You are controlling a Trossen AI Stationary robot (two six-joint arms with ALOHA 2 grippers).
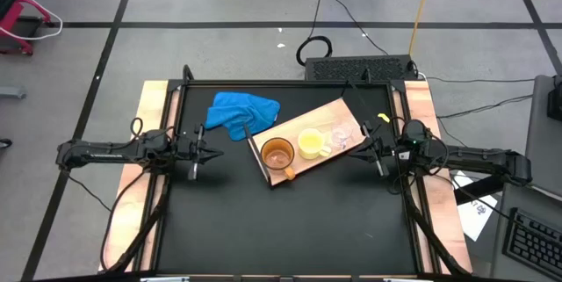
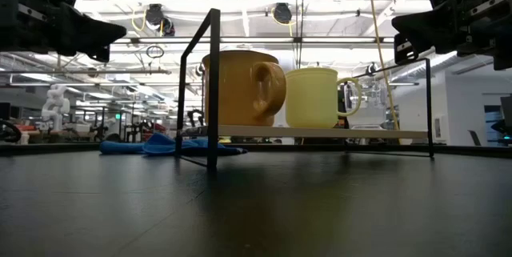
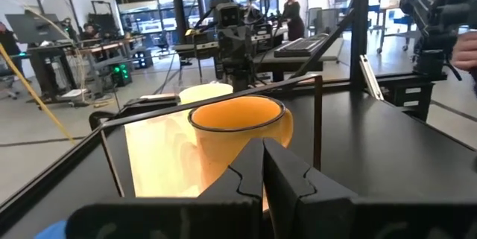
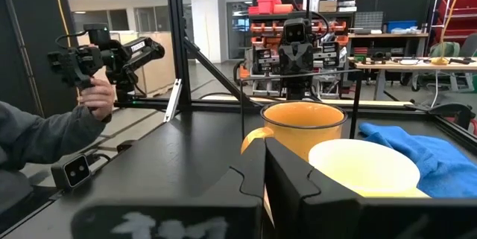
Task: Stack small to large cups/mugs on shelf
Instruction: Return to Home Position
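Observation:
The light-wood shelf board (image 1: 342, 111) lies slantwise at the table's middle and shows raised on thin black legs in the low view (image 2: 384, 134). On it stand, in a row, the orange-brown mug (image 1: 277, 155) (image 2: 240, 87), the yellow mug (image 1: 310, 144) (image 2: 316, 97) and the clear cup (image 1: 341, 134) (image 2: 368, 101), each upright on its base. My left gripper (image 1: 204, 151) (image 3: 262, 173) is shut and empty, to the left of the shelf. My right gripper (image 1: 369, 150) (image 4: 264, 172) is shut and empty, to the right of the shelf.
A crumpled blue cloth (image 1: 243, 112) lies on the table at the far left of the shelf. A black frame (image 1: 290, 83) borders the table. A person's hand (image 4: 97, 96) holding a device shows beyond the table. Bare black tabletop (image 1: 290, 229) lies near the front edge.

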